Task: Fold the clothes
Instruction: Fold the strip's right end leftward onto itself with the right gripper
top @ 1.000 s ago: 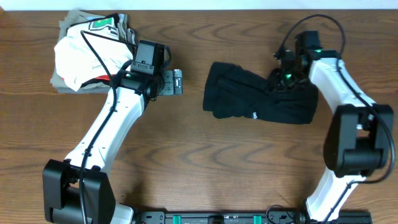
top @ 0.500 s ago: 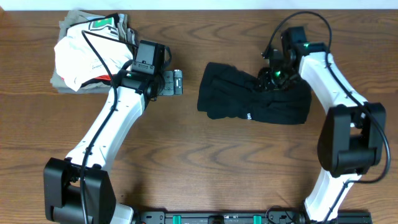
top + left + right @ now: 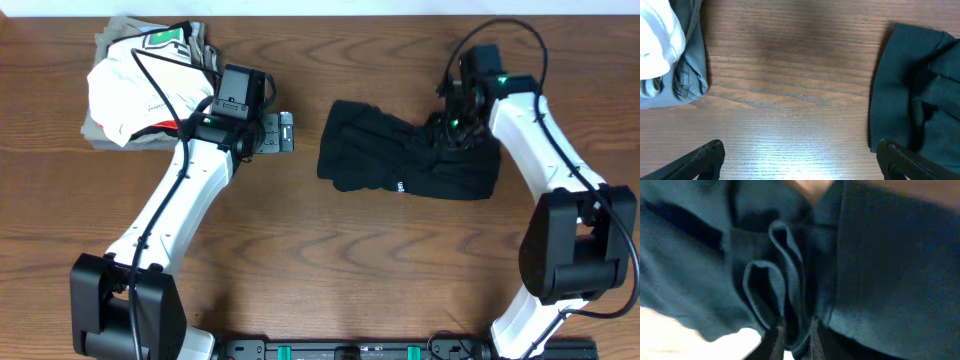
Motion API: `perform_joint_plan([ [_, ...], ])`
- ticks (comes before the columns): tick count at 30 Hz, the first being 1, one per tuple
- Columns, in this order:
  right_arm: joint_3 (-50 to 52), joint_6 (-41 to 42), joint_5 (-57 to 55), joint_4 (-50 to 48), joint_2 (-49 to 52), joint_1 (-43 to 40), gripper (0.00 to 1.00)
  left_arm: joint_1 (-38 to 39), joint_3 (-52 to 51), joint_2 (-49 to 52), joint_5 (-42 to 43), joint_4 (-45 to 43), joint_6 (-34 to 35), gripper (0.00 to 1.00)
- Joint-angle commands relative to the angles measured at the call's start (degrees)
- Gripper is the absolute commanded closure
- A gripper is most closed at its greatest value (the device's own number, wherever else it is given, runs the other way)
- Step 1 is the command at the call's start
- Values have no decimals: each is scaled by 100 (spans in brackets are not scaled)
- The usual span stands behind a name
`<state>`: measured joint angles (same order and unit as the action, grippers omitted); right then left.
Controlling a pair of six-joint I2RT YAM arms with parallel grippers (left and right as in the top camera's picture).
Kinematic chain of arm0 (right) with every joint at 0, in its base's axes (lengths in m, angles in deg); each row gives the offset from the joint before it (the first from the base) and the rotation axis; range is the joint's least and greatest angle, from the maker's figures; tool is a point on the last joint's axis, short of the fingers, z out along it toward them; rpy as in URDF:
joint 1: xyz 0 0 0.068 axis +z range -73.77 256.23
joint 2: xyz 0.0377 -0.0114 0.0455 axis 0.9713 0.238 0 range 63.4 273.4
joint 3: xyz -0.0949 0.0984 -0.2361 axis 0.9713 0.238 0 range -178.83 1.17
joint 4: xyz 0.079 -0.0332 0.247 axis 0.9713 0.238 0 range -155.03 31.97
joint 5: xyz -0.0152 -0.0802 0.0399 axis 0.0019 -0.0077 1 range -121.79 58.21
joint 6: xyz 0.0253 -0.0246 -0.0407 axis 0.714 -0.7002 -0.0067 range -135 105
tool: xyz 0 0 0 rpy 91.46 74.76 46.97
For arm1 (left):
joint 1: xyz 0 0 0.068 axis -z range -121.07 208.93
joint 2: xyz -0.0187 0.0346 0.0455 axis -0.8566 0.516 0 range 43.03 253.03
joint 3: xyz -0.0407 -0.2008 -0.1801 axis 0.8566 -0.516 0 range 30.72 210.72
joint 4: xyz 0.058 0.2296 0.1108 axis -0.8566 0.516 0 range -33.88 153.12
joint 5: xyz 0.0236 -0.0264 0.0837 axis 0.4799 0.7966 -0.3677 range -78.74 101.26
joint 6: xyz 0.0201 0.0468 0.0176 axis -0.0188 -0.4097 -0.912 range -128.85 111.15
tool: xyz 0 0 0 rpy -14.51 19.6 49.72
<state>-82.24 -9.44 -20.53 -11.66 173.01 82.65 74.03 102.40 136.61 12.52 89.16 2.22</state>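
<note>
On a brown wood-grain table, a soft, crumpled black short-sleeved shirt was bunched right of centre. Its fold was pinched by the right gripper; the left gripper was spread wide, empty.

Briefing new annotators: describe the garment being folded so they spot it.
On the wooden table, look right of centre, under the right pincer. The black shirt is the bunched dark bundle there, unlike the white and grey-olive pile at top left.
</note>
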Motion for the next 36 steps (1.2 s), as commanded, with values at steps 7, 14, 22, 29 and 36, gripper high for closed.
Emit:
perform_joint_plan([
  [7,737,122,116,-807,48,479,90,-7,44,76,-42,-42,-46,2],
  [14,654,125,105,-1054,52,623,91,11,44,76,-13,-79,-46,2],
  [22,-1084,-267,90,393,-343,422,44,13,44,168,1502,-313,-505,2],
  [29,-2269,-444,-597,1554,-527,155,27,13,46,1119,3335,-861,-1084,2],
  [36,-2273,-503,-614,1963,-544,-127,25,9,216,1836,4363,-1134,-1565,2],
])
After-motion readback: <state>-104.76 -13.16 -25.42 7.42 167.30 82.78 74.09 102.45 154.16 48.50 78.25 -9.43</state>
